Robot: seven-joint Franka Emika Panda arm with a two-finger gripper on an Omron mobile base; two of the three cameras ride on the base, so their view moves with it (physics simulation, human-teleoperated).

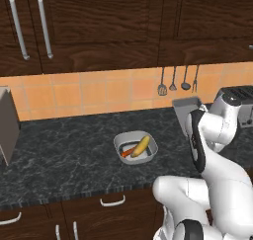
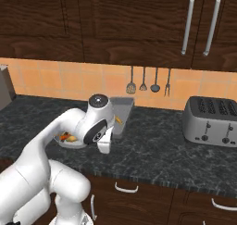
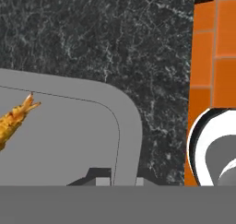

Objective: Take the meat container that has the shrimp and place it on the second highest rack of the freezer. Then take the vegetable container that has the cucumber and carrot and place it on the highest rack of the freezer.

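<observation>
Sitting near the middle of the left base view, the vegetable container (image 1: 136,147) rests on the dark marbled counter (image 1: 64,155) with the cucumber and carrot (image 1: 138,147) lying inside it, while the grey meat container (image 1: 187,110) stands tilted at the right of the frame, partly behind the white arm, and four utensils (image 1: 173,81) hang on the orange tile wall above it. Right base view: the meat container (image 2: 121,113) shows at the centre, just right of the arm's wrist, the vegetable container (image 2: 69,140) peeks out at centre left below the arm, and a silver toaster (image 2: 213,121) stands at the right edge. Hand view: the meat container's (image 3: 69,140) grey floor and rounded rim take up the lower left, with the shrimp (image 3: 14,119) at the left edge; the fingertips (image 3: 103,177) sit at the bottom against the rim, but whether the fingers grip it cannot be told.
</observation>
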